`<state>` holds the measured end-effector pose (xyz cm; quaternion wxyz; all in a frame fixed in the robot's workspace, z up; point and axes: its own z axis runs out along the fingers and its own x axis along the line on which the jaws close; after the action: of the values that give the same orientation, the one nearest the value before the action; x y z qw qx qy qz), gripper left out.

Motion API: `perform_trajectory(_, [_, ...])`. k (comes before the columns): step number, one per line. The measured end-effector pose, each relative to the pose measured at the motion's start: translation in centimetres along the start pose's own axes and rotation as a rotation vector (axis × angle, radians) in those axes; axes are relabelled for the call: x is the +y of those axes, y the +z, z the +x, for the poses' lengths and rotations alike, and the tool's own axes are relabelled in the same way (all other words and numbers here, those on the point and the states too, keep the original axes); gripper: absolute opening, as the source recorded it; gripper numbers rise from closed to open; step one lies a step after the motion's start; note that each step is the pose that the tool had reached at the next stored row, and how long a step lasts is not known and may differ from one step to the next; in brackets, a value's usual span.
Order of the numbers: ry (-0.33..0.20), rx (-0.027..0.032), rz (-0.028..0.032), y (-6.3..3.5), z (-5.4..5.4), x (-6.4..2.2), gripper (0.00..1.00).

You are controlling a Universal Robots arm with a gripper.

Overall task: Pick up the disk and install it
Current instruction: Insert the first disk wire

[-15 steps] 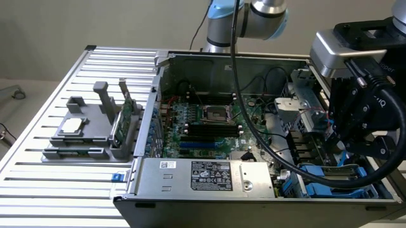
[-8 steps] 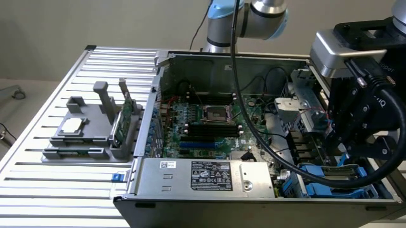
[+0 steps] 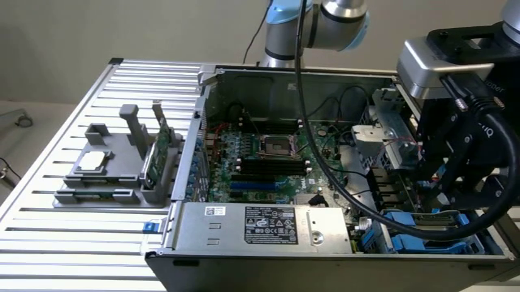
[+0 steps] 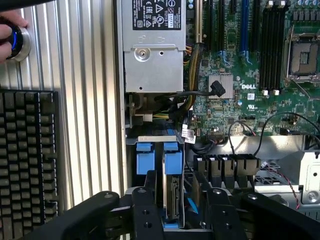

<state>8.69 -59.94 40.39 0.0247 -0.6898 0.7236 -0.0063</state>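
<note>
The disk (image 4: 173,200) stands on edge in the drive bay at the corner of the open computer case, its silver body framed by a blue carrier (image 4: 173,160). My gripper (image 4: 177,187) straddles it from above. The black fingers (image 4: 147,200) stand on either side of the disk, with a visible gap on one side, so the gripper is open. In the exterior view my gripper (image 3: 442,188) hangs over the blue drive bay (image 3: 422,228) at the case's right front corner.
A second blue carrier (image 4: 144,155) sits beside the disk. The silver power supply (image 4: 152,45), cables and the motherboard (image 4: 240,60) lie close by. A keyboard (image 4: 27,165) and a hand on a blue-lit button (image 4: 12,37) are outside the case. A grey fixture (image 3: 114,182) holds other parts.
</note>
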Motion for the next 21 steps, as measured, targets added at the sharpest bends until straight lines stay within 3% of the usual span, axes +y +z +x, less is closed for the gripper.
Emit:
perform_trajectory(8, [0.145,0.0059,0.0039,0.69,0.0,0.03,0.42])
perform_trajectory(21, [0.383,0.0041,0.0091,2.73,0.1,0.11,0.42])
